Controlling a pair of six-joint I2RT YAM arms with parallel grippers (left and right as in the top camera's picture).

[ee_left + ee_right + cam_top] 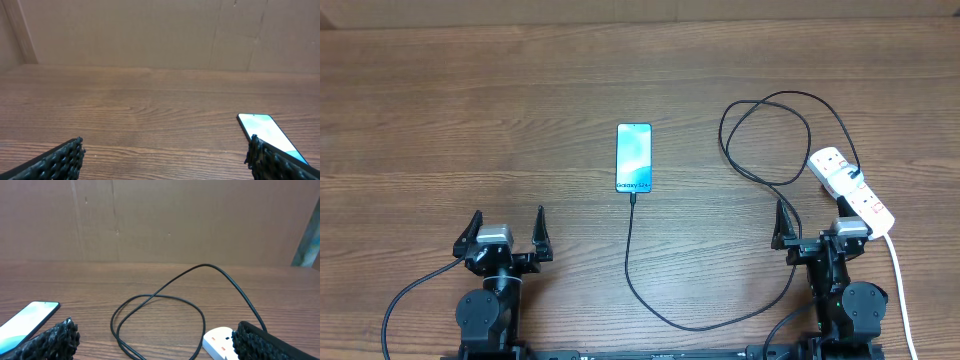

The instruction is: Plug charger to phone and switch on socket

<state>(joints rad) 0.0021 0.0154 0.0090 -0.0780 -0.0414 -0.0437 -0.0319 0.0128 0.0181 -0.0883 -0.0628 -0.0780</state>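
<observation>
The phone (634, 158) lies flat mid-table, light blue screen up; it also shows in the left wrist view (265, 131) and the right wrist view (27, 317). The black charger cable (665, 315) meets the phone's near short edge, curves toward me, then rises right into a loop (160, 297) and reaches the white socket (850, 185) (217, 342). My left gripper (508, 218) (166, 145) stands open near the front left, with only bare wood between its fingers. My right gripper (812, 215) (155, 327) is open just before the socket, its right finger (260, 340) overlapping the strip's near end.
A thick white cord (900, 290) runs from the socket down the right side toward the table's front edge. A brown board wall (150, 30) stands behind the table.
</observation>
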